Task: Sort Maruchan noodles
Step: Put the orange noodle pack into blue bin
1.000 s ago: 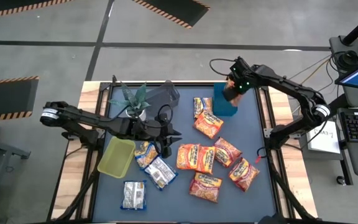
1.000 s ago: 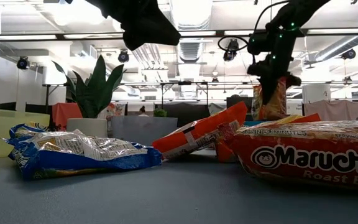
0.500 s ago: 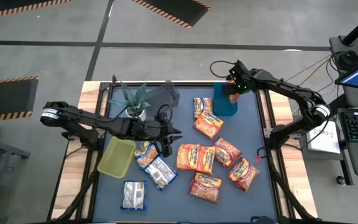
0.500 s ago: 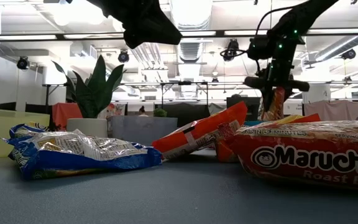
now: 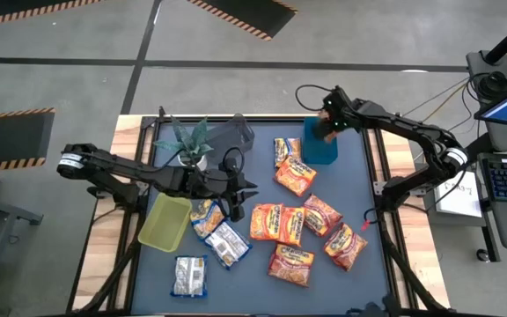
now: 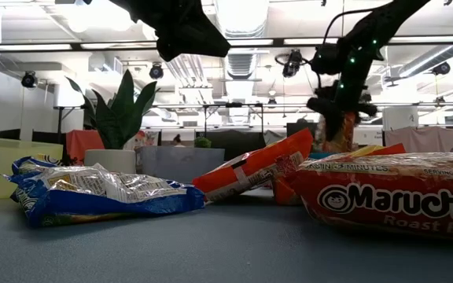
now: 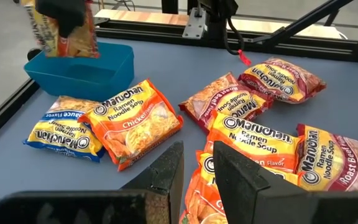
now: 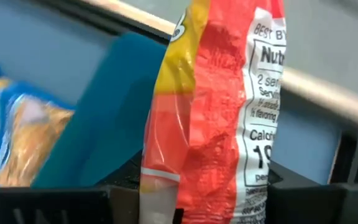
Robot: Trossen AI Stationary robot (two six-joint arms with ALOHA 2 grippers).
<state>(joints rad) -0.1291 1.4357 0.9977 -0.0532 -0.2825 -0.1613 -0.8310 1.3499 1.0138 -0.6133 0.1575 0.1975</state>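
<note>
My right gripper (image 5: pixel 326 126) stands over the blue bin (image 5: pixel 319 148) at the table's far right, shut on an orange Maruchan noodle packet (image 7: pixel 64 34). Several more orange packets (image 5: pixel 293 220) lie flat in the middle and toward the near right of the blue mat. Yellow-and-blue (image 5: pixel 206 216) and whitish ones (image 5: pixel 227 244) lie at the near left. My left gripper (image 7: pixel 197 168) hovers above the table's middle. Its fingers stand a narrow gap apart with nothing between them. My right gripper pinches the packet's upper end (image 8: pixel 197 199) between its two fingers, which slant down from the table's right side. The packet hangs upright below the fingers (image 6: pixel 338 135), lifted clear of the table, its lower end (image 7: pixel 73 53) just over the blue bin's rim.
A yellow-green bin (image 5: pixel 165 222) lies at the near left and a clear bin (image 5: pixel 234 135) at the far middle. Beside the clear bin stands a potted plant (image 5: pixel 190 141). One whitish packet (image 5: pixel 188 276) lies near the front edge.
My right gripper has tipped further downward and sunk a little toward the blue bin. The orange packet has come down with it and has turned, so that it shows narrower in the low view.
</note>
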